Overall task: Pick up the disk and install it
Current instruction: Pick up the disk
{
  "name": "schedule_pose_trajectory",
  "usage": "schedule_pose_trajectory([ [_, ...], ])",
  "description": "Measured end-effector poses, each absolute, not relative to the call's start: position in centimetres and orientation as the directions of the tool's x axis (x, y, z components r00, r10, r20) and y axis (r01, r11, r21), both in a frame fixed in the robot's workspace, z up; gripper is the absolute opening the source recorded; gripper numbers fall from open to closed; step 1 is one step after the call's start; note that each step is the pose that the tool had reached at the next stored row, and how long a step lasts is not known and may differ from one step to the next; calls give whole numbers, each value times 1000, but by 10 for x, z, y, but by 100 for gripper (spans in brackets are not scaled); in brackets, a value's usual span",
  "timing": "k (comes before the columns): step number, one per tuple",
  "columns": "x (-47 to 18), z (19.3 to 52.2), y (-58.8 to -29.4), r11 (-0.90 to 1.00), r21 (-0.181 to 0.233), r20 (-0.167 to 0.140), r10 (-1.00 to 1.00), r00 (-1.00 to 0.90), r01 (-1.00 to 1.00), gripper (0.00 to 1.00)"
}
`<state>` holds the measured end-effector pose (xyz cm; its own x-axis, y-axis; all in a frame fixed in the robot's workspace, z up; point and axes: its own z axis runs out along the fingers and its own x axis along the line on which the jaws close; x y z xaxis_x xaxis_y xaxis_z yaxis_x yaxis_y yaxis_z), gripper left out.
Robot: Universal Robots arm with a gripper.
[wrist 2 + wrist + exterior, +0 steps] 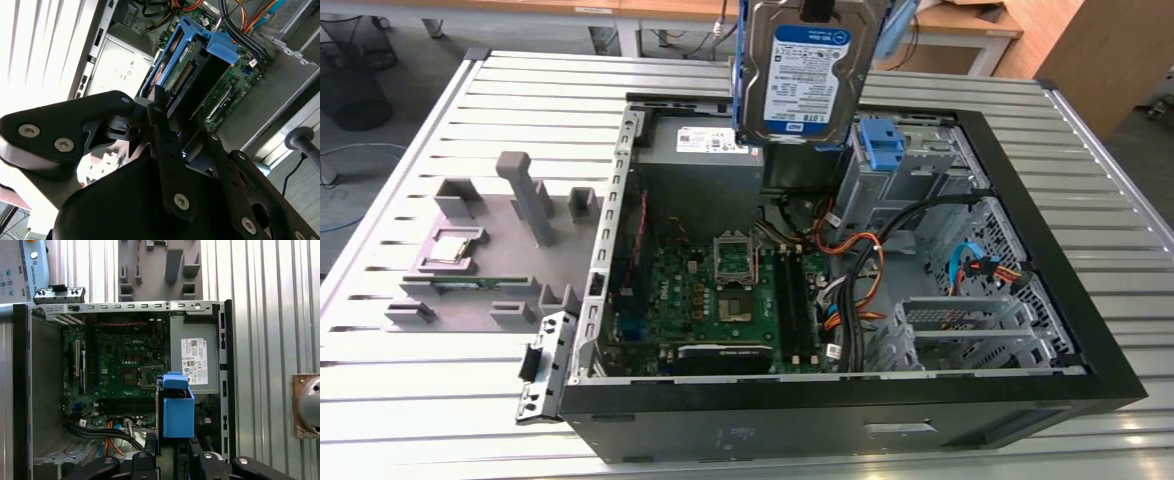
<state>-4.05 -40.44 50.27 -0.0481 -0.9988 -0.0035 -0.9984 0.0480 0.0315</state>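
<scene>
Over the open computer case (pixel 854 425), in the exterior view, the disk (pixel 807 75) hangs upright with its white-and-blue label facing the camera, raised well clear of the motherboard (pixel 720 290). In the second wrist view the gripper (pixel 185 115) pinches the disk's blue-railed frame between its black fingers (pixel 160 117). In the first wrist view the disk stands edge-on between those fingers, the grey power supply (pixel 195 360) just beside it.
</scene>
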Motion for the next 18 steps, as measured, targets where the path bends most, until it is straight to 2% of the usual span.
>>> schedule_pose_trajectory([
  [18, -40, 503, -452, 49, 30, 34, -998, -48, -998, 35],
])
